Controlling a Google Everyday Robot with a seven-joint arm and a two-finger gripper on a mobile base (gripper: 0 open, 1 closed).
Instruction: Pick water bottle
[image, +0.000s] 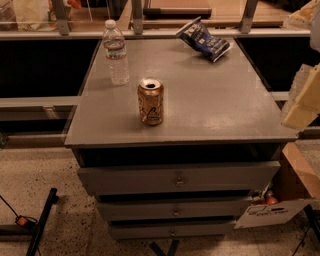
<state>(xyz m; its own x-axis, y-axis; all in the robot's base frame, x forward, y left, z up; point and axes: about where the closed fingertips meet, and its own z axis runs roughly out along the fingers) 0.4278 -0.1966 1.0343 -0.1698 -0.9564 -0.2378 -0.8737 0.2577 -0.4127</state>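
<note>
Your grey metal drawer cabinet (225, 100) fills the view. The pale cream gripper (302, 100) hangs off its right edge, well apart from everything on top; it is fully open. The small clear ribbed plastic water bottle (116, 52) with a white cap stands upright at the far left corner: likely light, thin-walled and slippery, so take it mid-body, gently. Avoid the gold-brown drink can (150, 101) nearer the front

No legible text on anything
</note>
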